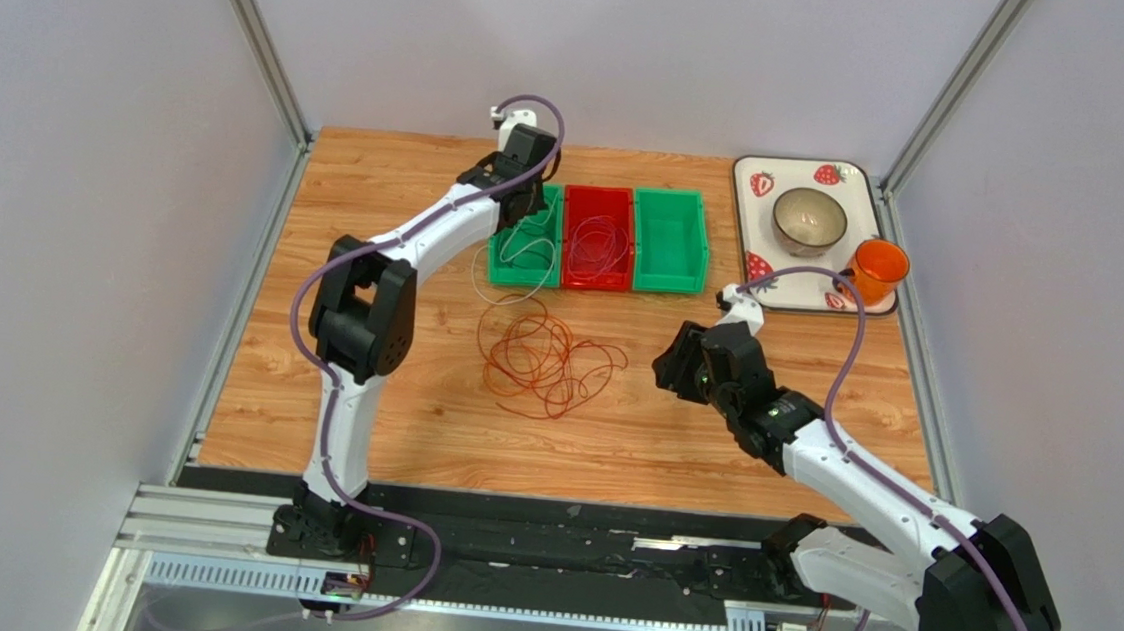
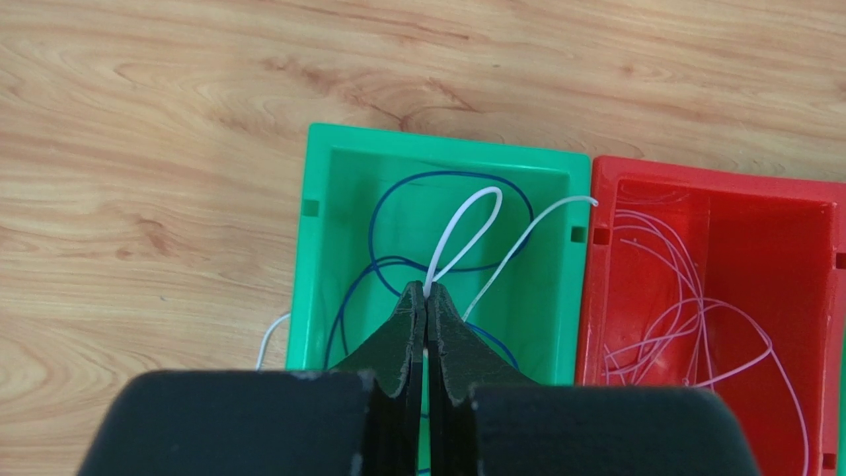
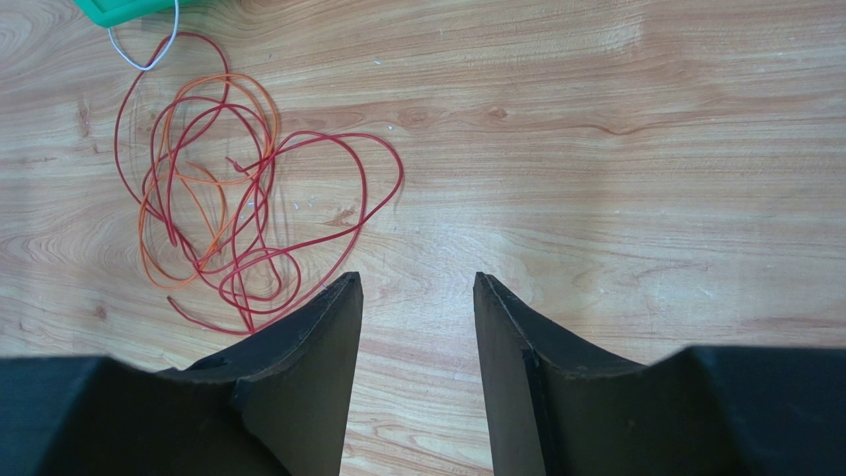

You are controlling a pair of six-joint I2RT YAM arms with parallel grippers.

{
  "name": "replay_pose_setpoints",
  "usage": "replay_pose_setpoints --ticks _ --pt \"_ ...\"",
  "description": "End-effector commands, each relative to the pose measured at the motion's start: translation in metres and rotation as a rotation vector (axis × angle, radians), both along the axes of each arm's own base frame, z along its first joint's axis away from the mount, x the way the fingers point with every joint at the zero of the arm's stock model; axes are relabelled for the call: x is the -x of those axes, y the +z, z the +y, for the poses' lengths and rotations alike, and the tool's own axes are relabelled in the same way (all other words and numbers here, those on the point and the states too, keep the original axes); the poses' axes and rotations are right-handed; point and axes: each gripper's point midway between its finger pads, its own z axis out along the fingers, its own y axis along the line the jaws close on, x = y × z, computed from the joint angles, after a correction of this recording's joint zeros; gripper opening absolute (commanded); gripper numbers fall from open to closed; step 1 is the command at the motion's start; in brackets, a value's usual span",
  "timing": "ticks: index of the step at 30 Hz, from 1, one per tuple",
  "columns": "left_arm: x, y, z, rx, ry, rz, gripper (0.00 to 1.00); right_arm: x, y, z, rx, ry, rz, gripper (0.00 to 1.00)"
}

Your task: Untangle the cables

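A tangle of red and orange cables (image 1: 547,360) lies on the wooden table in the middle; it also shows in the right wrist view (image 3: 223,213). My left gripper (image 2: 427,290) is shut on a white cable (image 2: 467,230) and holds it over the left green bin (image 2: 323,178), which has a blue cable (image 2: 392,190) in it. The white cable's tail hangs out over the bin's near wall (image 3: 149,55). The red bin (image 2: 715,188) holds thin pinkish-white cables (image 2: 695,317). My right gripper (image 3: 417,283) is open and empty above bare table, right of the tangle.
A second green bin (image 1: 671,239) stands right of the red one (image 1: 599,236). At the back right a strawberry-print tray (image 1: 835,179) holds a bowl (image 1: 810,218) and an orange cup (image 1: 878,265). Grey walls surround the table.
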Motion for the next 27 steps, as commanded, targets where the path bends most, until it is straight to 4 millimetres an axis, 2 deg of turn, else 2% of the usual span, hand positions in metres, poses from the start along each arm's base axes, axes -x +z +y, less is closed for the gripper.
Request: replay_pose_setpoints --ticks 1,3,5,6,8,10,11,13,16,17,18,22,25,27 --pt "0.004 -0.003 -0.008 0.094 -0.006 0.029 0.00 -0.005 0.011 0.001 -0.029 -0.008 -0.044 0.49" --pt "0.005 -0.005 -0.008 0.105 -0.019 0.037 0.01 -0.006 0.011 0.002 -0.029 -0.008 -0.046 0.49" --pt "0.006 0.000 -0.005 0.088 -0.022 0.033 0.06 -0.006 0.011 0.002 -0.030 -0.009 -0.044 0.49" --pt "0.009 -0.001 -0.001 0.075 -0.019 0.045 0.21 -0.006 0.011 0.002 -0.029 -0.007 -0.044 0.49" --pt "0.009 0.005 0.003 0.053 -0.009 0.041 0.38 -0.006 0.011 0.002 -0.029 -0.008 -0.044 0.49" --pt "0.013 0.012 0.010 0.032 0.007 0.045 0.48 -0.006 0.011 0.002 -0.029 -0.008 -0.044 0.49" --pt "0.013 0.017 0.012 0.026 0.009 0.036 0.63 -0.006 0.011 0.002 -0.029 -0.008 -0.044 0.49" --pt "0.015 0.034 0.014 0.015 0.001 0.008 0.74 -0.006 0.011 0.001 -0.028 -0.009 -0.043 0.49" --pt "0.018 0.061 0.023 -0.015 0.005 -0.035 0.85 -0.006 0.010 0.002 -0.029 -0.009 -0.043 0.49" --pt "0.019 0.070 0.025 -0.019 0.007 -0.047 0.86 -0.006 0.010 0.002 -0.028 -0.008 -0.043 0.49" --pt "0.024 0.086 0.027 -0.017 0.003 -0.072 0.87 -0.006 0.010 0.002 -0.028 -0.008 -0.043 0.49" --pt "0.041 0.116 0.027 -0.088 -0.097 -0.116 0.86 -0.006 0.011 0.002 -0.029 -0.005 -0.042 0.49" --pt "0.056 0.113 0.016 -0.197 -0.248 -0.108 0.85 -0.006 0.011 0.002 -0.028 -0.007 -0.043 0.49" --pt "0.065 0.100 0.013 -0.245 -0.314 -0.074 0.85 -0.006 0.011 0.002 -0.030 -0.007 -0.043 0.49"
